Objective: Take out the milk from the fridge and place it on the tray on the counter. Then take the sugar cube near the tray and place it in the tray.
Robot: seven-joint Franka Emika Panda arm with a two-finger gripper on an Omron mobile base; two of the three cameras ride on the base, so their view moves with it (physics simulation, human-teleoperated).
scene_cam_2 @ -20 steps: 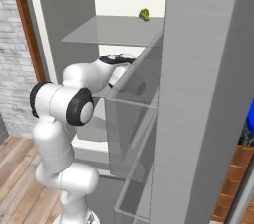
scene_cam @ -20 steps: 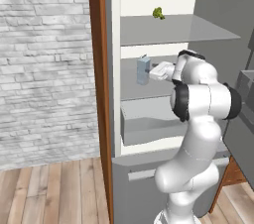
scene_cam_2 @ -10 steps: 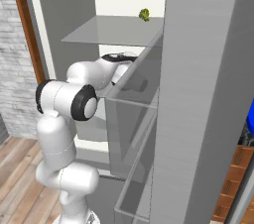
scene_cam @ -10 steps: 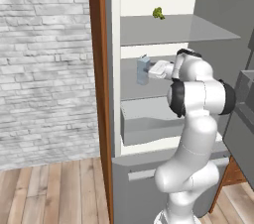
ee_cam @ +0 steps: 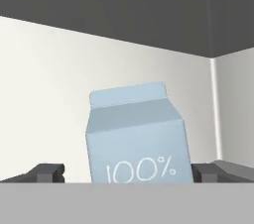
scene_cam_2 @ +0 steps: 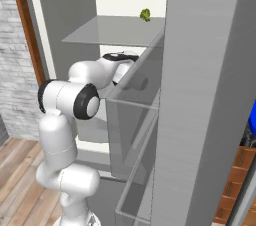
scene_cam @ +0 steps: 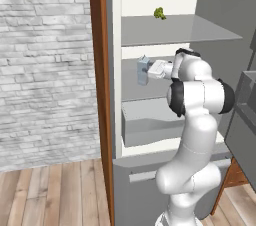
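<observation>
Brickwork in pale grey (scene_cam: 47, 65) covers the wall at far left, above a wooden plank floor (scene_cam: 55, 192). Next to it a brown wooden panel (scene_cam: 98, 95) runs upright along the edge of the fridge (scene_cam: 116, 120), which stands open with its white inner walls exposed. On the upper grey shelf (scene_cam: 175, 29) a small green item (scene_cam: 159, 13) sits toward the back. On the shelf below stands the milk (scene_cam: 143, 70), upright, a pale blue-grey carton with a gabled top, positioned near the left inner wall. Beneath that shelf sits a grey drawer (scene_cam: 150, 127). The white arm rises from the floor at right and reaches into the middle compartment, its gripper (scene_cam: 152, 70) brought level with the carton. From the hand's own vantage the milk (ee_cam: 139, 136) fills the centre, printed "100%" on its face, with the two dark fingertips (ee_cam: 47, 172) standing wide apart, one on either side of the carton; the jaws are spread and the right fingertip is pushing against it. From the right side the fridge door (scene_cam_2: 200, 95) blocks most of the compartment, and the green item (scene_cam_2: 145, 15) shows on the top shelf.
</observation>
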